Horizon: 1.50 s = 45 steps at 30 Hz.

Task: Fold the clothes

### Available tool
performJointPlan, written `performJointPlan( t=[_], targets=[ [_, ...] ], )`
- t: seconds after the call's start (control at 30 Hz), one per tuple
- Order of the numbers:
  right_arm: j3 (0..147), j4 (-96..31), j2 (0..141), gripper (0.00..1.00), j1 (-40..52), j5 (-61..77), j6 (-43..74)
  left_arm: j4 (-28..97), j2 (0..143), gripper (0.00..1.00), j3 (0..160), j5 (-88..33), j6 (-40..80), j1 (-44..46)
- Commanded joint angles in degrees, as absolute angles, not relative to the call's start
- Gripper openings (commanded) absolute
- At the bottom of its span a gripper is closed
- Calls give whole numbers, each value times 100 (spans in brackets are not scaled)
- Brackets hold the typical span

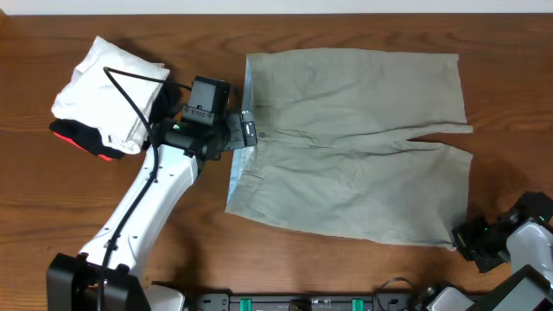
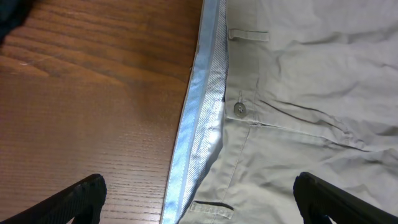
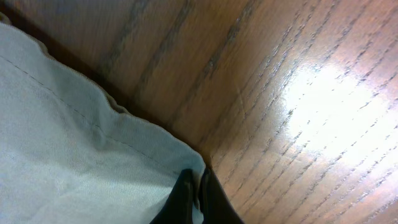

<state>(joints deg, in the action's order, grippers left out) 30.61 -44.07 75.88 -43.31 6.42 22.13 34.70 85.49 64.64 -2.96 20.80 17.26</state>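
1. Right gripper: pinched closed on the trousers' leg-hem corner, the one farthest from the button.
2. Left gripper: jaws wide, empty, hovering over the waistband edge, beside the button.
3. Trousers: spread flat on the table, legs running away from the button.
4. Handling, judged: soft, light, limp; take at hem corners and waistband ends.
5. Hidden: how deep my right pinch bites.
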Motion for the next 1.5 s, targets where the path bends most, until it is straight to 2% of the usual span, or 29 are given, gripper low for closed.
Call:
performJointPlan(
  t=[0.0,0.4,0.5,0.57,0.8,1.0,1.2,1.47],
  targets=[
    [2954,-4346,7614,1,-4353,582,2202,3492,8549,98,6549,-228,2045,1699],
    [2954,-4303,7614,1,-4353,607,2202,3546,8549,98,6549,-231,1892,1699],
    [2954,-4305,7614,1,-4353,604,2202,3944,8541,100,6549,-272,2152,1699],
    [2954,-4303,7614,1,-4353,604,2202,4421,8541,94,6549,-268,2571,1699],
    [2954,-4226,7614,1,-4353,580,2200,5402,8534,94,6265,-274,3098,1704],
    [2952,-4228,7614,1,-4353,582,2200,5325,8532,94,5701,-386,3363,1706],
    [2952,-4222,7614,1,-4353,582,2200,4659,8532,93,4978,-786,3715,1706],
    [2950,-4222,7614,1,-4344,585,2200,3774,8534,83,4086,-1011,4462,1708]
  ],
)
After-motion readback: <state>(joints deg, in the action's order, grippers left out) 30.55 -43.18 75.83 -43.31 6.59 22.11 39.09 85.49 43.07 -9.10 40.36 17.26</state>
